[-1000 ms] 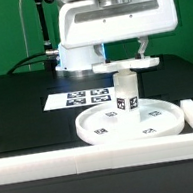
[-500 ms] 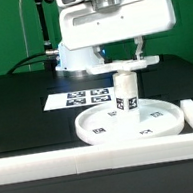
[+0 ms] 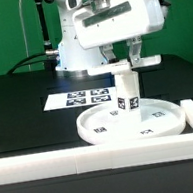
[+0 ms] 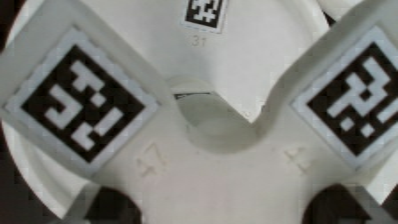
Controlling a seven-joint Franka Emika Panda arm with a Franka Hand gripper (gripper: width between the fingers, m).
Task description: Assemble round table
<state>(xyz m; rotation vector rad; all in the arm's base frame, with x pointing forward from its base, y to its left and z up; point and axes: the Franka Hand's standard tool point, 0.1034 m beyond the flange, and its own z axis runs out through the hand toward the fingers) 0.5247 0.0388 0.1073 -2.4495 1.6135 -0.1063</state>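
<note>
exterior and wrist views, round-table assembly. the large round rimmed white plastic disc (image 3: pixel 162 125) lies flat on the black table (image 3: pixel 25 106), close to the long white border rail (image 3: pixel 104 154) that runs along the near edge. small black-and-white square tags show on the disc's upper face. the short thick white plastic cylinder (image 3: pixel 125 86) stands upright on the disc, near its middle, with two tags on the side that faces the exterior camera. the white cross-shaped plastic piece (image 3: pixel 140 65) sits level on top of the cylinder, and one arm reaches toward the exterior view's right.

the claw (image 3: pixel 126 59) of the white robot arm (image 3: pixel 113 21) hangs directly above the cylinder. its two fingers come down on either side of the cross-shaped piece's centre, and the wrist is turned at a slant. the fingers stand apart with the piece between them. the claw grips the piece.

in the wrist view the cross-shaped piece (image 4: pixel 196 120) fills the picture. two of its arms spread in a v, each bearing a large square tag, and dark fingertips (image 4: pixel 98 205) sit at the edge of the picture.

behind the disc, toward the exterior view's left, the marker board (image 3: pixel 77 98) lies flat on the table.
</note>
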